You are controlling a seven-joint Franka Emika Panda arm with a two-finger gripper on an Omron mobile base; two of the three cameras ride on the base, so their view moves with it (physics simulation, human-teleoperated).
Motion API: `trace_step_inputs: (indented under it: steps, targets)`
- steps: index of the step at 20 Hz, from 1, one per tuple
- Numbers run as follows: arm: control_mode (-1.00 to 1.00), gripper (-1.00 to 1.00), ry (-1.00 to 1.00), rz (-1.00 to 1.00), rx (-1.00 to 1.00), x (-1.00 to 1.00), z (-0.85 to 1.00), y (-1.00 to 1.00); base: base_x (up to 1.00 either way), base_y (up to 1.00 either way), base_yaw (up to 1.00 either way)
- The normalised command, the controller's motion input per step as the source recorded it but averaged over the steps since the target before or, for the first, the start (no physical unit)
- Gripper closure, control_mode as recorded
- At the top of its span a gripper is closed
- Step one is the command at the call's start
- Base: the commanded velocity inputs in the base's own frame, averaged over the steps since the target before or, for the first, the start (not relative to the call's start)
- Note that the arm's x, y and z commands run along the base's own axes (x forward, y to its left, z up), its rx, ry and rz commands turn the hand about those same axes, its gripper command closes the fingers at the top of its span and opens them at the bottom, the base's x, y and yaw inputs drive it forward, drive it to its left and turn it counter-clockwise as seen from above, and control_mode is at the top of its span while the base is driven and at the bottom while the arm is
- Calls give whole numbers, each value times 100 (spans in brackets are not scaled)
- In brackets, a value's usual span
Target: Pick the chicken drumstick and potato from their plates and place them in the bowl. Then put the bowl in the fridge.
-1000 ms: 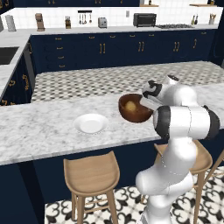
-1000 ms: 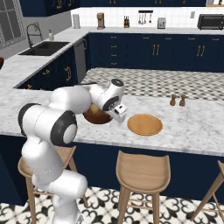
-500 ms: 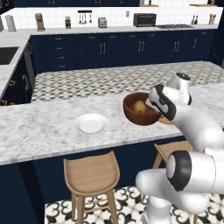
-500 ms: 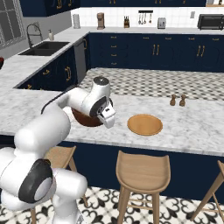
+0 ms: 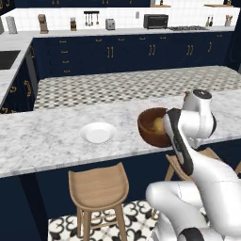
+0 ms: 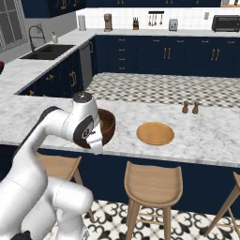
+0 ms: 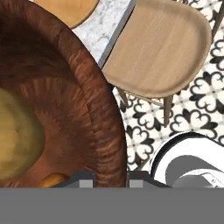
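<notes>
Two plates sit on the marble table (image 5: 47, 136): the white plate (image 5: 98, 132) left of the bowl (image 5: 151, 127), the wooden plate (image 6: 155, 133) on its other side, with two small shakers (image 6: 190, 107) beyond. The gripper (image 7: 112, 178) has its jaws pinching the bowl's thick rim above the table's front edge, over the gap between two wooden stools. The potato (image 7: 17, 140) lies inside the bowl with an orange bit, perhaps the chicken drumstick (image 7: 54, 180).

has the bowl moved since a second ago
Yes. The bowl, gripped at its rim, has come toward the near counter edge, judged against the white plate.
</notes>
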Motion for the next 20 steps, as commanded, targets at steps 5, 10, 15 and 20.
trace_step_inputs:
  steps: [5,10,15,20]
  targets:
    - [-100,100,-3,-46,3,-80,4,25,0,0,0]
    - [-100,100,-8,-23,6,-64,0,55,0,0,0]
    - [-100,100,-5,-5,1,-24,0,22,0,0,0]
    - [-100,100,-6,-1,0,-6,-11,0,0,0,0]
